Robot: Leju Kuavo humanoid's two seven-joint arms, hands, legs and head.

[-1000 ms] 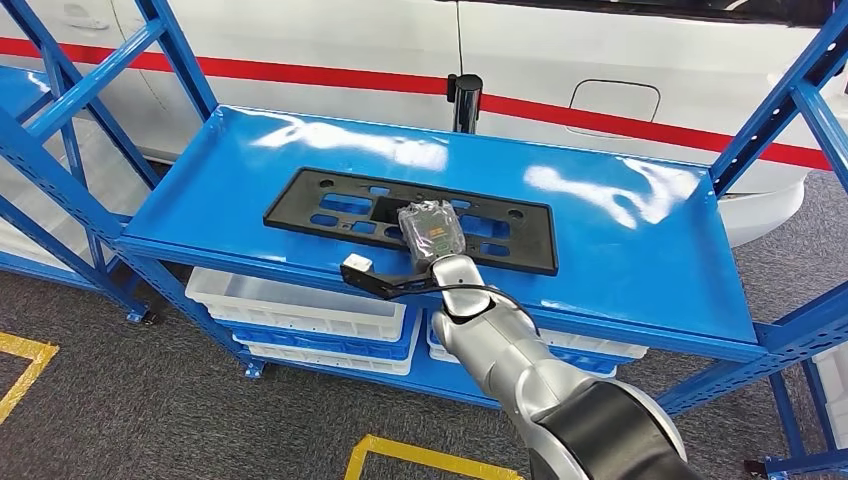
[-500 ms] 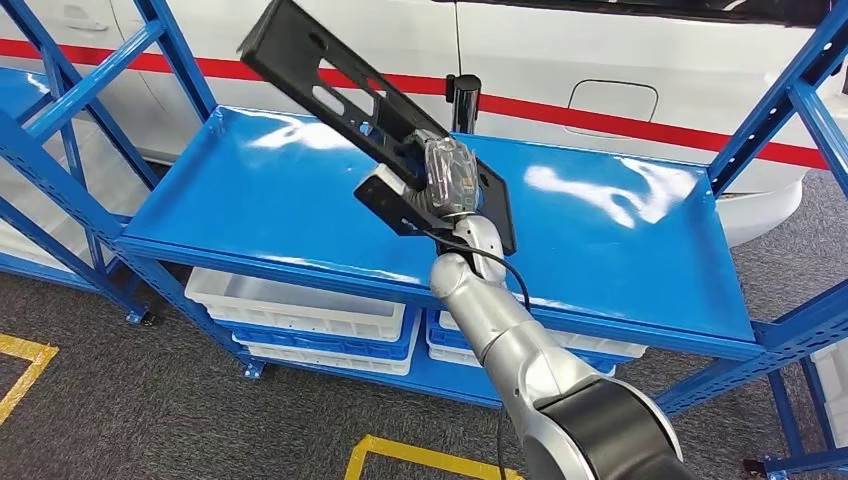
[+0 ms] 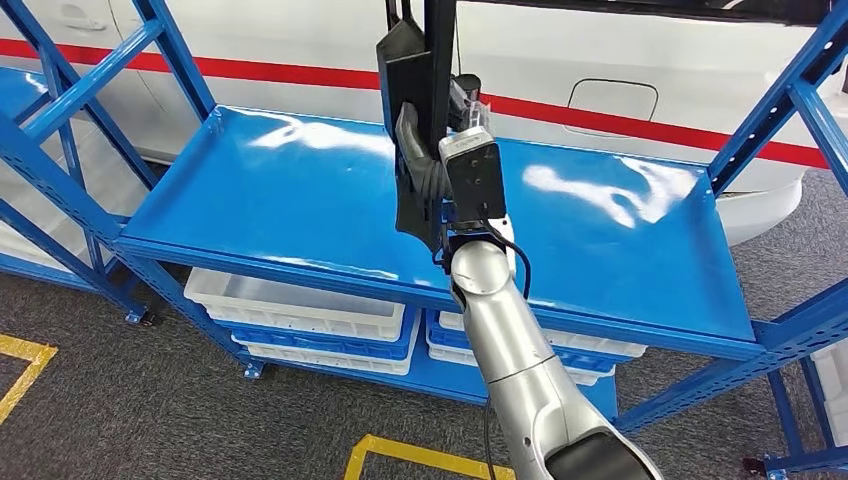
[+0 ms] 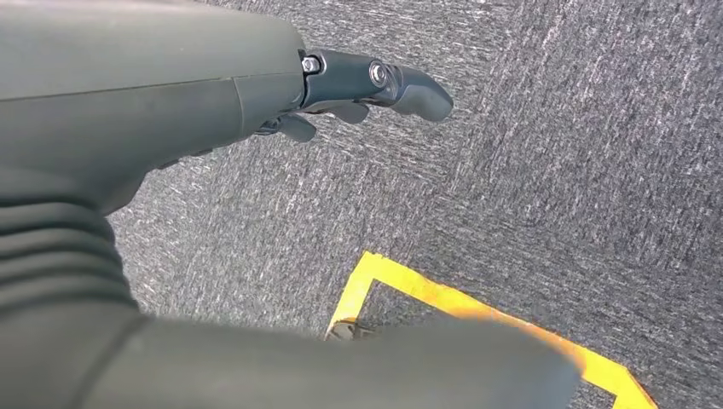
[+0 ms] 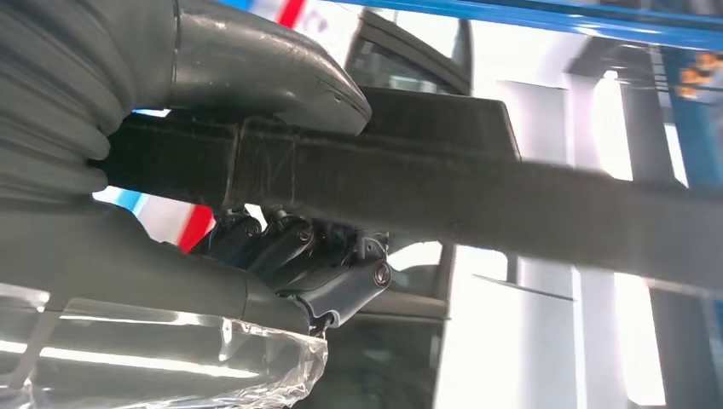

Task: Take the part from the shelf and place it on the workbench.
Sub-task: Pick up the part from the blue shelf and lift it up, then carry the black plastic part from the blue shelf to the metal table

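Note:
The part is a long flat black plastic plate with cut-outs (image 3: 412, 70). It stands nearly upright, edge-on, lifted off the blue shelf board (image 3: 250, 200), and its upper end runs out of the head view. My right hand (image 3: 425, 175) grips its lower portion. In the right wrist view the thumb (image 5: 256, 72) lies over one face of the black bar (image 5: 477, 200) and the darker fingers (image 5: 298, 256) wrap the other face. My left hand (image 4: 341, 85) hangs over the grey carpet with its fingers extended and nothing in it.
Blue shelf uprights (image 3: 60, 150) flank the board on both sides. White and blue bins (image 3: 300, 310) sit on the lower level. A white car with a red stripe (image 3: 620, 110) stands behind. Yellow floor tape (image 4: 477, 311) marks the carpet.
My right hand has lifted the part off the shelf board and swung it from lying flat, through a tilt, to nearly upright above the shelf.

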